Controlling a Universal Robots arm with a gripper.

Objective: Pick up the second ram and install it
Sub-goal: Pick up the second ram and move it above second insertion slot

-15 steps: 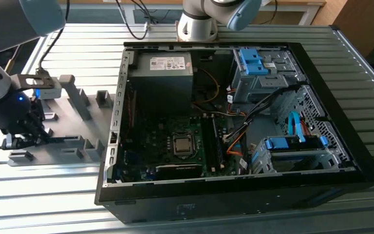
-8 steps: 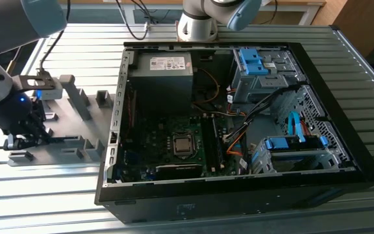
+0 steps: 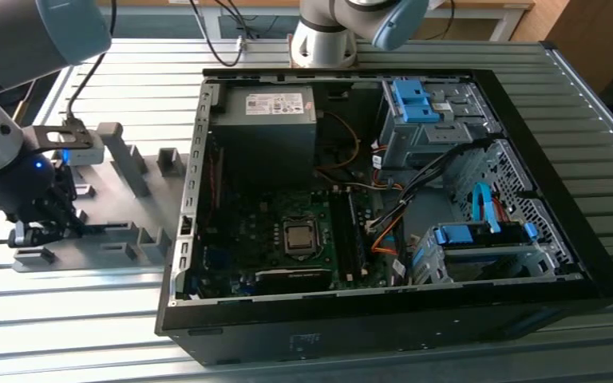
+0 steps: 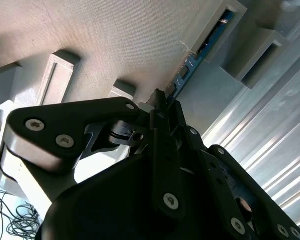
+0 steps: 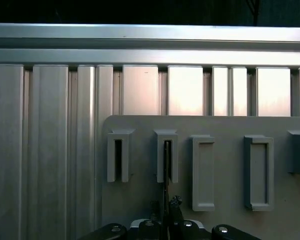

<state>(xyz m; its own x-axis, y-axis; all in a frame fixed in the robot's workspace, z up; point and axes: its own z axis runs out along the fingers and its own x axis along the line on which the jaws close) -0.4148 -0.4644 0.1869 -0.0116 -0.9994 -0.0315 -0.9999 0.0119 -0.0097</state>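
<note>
The second ram point(image 4: 199, 51) is a thin blue-green stick standing on edge in a slot of the grey fixture point(image 4: 115, 40). In the first wrist view the second ram point(image 5: 166, 160) shows edge-on as a dark line in the second slot of the fixture point(image 5: 225, 125). My gripper point(image 4: 164, 99) is down over the stick's near end, its black fingers closed against both sides. In the first wrist view the gripper point(image 5: 166, 204) straddles that same line. In the exterior view the gripper point(image 3: 32, 234) hangs low over the fixture point(image 3: 125, 231), left of the open computer case point(image 3: 192, 159).
The case lies open with the motherboard point(image 3: 285, 231) facing up, a power supply point(image 3: 264, 120) at the back and blue drive-bay clips point(image 3: 413, 100) on the exterior view's right. Upright grey blocks point(image 3: 125, 155) rise from the fixture. Ribbed aluminium table point(image 3: 73, 311) lies all around.
</note>
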